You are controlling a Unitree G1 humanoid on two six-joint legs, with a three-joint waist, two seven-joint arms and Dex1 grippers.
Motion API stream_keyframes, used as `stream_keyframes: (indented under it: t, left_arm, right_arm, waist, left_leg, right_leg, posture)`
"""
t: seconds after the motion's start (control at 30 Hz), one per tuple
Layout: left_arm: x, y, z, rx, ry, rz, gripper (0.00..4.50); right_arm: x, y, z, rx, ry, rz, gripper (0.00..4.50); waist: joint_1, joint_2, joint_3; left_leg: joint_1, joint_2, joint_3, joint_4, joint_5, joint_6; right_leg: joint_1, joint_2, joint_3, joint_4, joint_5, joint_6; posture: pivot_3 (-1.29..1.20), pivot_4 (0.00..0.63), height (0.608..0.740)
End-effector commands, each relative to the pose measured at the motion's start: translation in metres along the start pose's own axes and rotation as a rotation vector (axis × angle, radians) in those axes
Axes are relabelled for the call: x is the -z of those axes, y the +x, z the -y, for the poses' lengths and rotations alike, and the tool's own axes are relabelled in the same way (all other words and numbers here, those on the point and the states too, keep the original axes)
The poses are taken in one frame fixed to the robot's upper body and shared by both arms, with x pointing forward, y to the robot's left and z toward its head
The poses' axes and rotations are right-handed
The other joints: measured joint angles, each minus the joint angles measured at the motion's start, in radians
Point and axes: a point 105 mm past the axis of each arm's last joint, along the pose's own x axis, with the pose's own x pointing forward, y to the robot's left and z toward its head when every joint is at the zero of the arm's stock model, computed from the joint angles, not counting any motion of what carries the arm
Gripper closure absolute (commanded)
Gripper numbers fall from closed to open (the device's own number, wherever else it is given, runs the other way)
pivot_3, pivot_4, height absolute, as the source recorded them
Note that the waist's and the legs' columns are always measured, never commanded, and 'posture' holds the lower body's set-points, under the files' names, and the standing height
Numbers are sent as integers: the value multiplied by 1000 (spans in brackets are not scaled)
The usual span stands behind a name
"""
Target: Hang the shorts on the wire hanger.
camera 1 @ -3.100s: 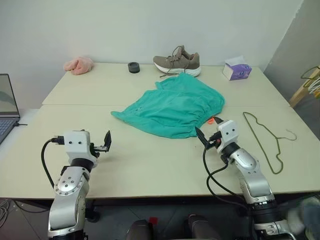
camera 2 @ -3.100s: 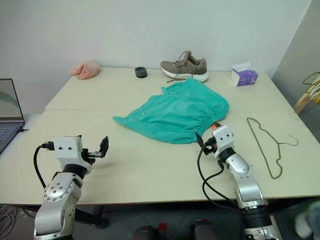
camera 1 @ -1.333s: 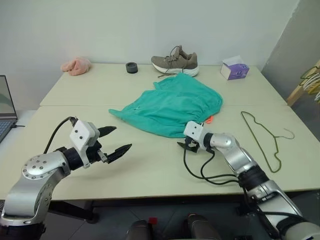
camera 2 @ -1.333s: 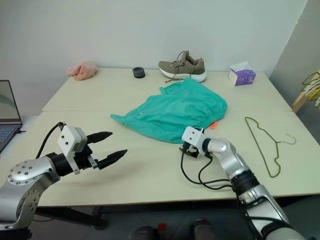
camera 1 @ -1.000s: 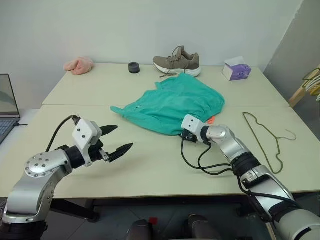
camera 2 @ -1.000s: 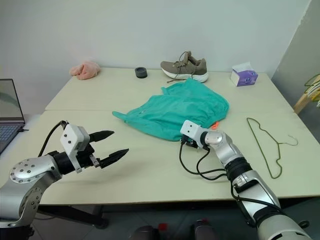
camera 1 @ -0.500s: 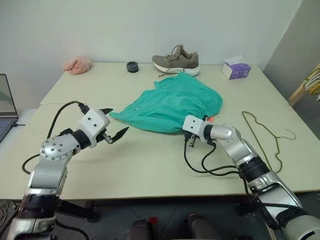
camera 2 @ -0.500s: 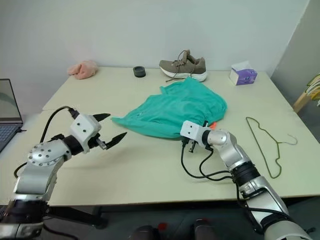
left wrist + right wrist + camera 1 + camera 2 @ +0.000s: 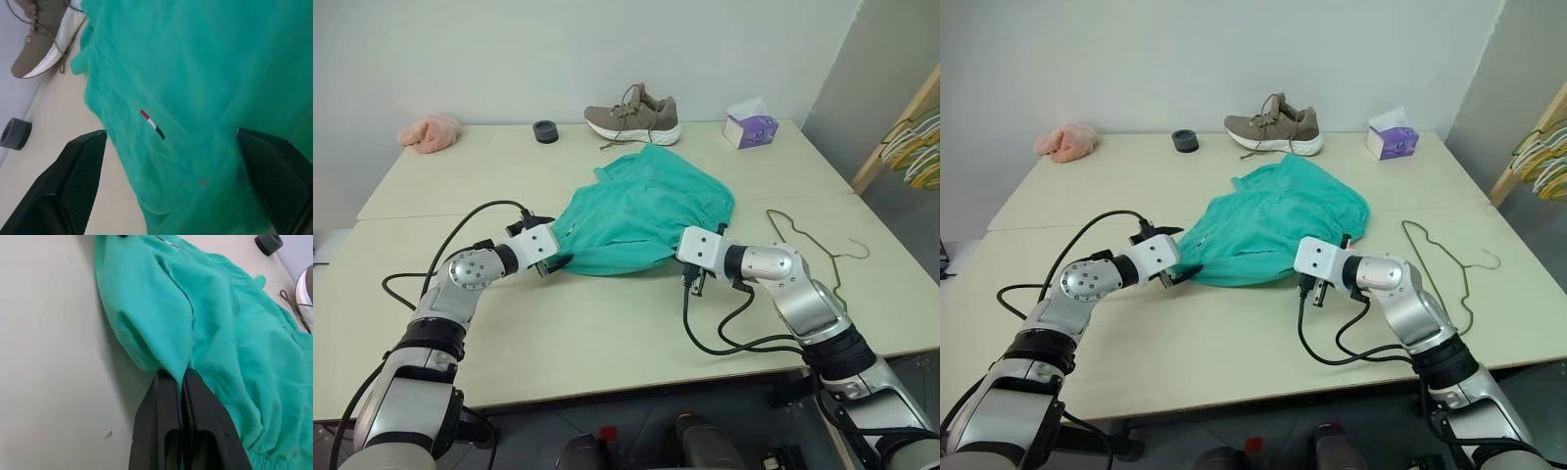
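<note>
Both grippers are at the near edge of the shorts (image 9: 641, 211), which lie spread on the middle of the table (image 9: 607, 323). The right gripper (image 9: 183, 377) has its fingers pressed together on a fold of the teal cloth, while the left gripper (image 9: 1178, 257) is wide open at the left corner of the shorts. The wire hanger (image 9: 808, 245) lies flat on the table, well apart to the right.

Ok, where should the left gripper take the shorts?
Grip the shorts at the near left corner, coming in low from the robot's left. The left gripper is open there, and the right gripper already pinches the opposite near edge.
</note>
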Motion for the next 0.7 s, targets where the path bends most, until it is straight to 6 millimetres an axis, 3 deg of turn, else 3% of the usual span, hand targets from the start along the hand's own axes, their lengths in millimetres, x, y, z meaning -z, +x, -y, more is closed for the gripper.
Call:
stream_keyframes:
  t: [0.03, 0.27, 0.47, 0.6, 0.7]
  left_arm:
    - [-1, 4, 3, 47, 58, -3, 567]
    - [12, -1, 25, 190, 37, -32, 2687]
    - [21, -19, 24, 254, -46, -55, 4491]
    - [27, -52, 20, 363, -100, -94, 4491]
    - [22, -78, 36, 515, -167, -106, 4491]
  right_arm:
    - [-15, -13, 11, 33, -18, 43, 4500]
    - [-22, -18, 14, 27, -20, 69, 4500]
    - [-21, -18, 27, 82, -109, 89, 4500]
    - [-11, -20, 37, 72, -291, 89, 4500]
    - [-8, -24, 31, -7, -360, 138, 4500]
  waist:
    - [-15, 0, 0]
    - [-42, 0, 0]
    - [-53, 0, 0]
    - [-69, 1, 0]
    - [-77, 2, 1]
  left_leg:
    - [0, 0, 0, 0, 0, 0]
    - [0, 1, -1, 0, 0, 0]
    - [0, 1, -1, 0, 0, 0]
    - [0, 1, -1, 0, 0, 0]
    - [0, 2, -1, -1, 0, 0]
  right_leg:
    - [0, 0, 0, 0, 0, 0]
    - [0, 0, -1, 0, 0, 0]
    - [0, 0, -1, 1, 0, 0]
    - [0, 0, 0, 1, 0, 0]
    - [-1, 0, 0, 0, 0, 0]
  posture:
    - [-206, 88, 740]
    - [-204, 92, 740]
    - [-181, 92, 740]
    - [-158, 93, 740]
    - [-151, 94, 740]
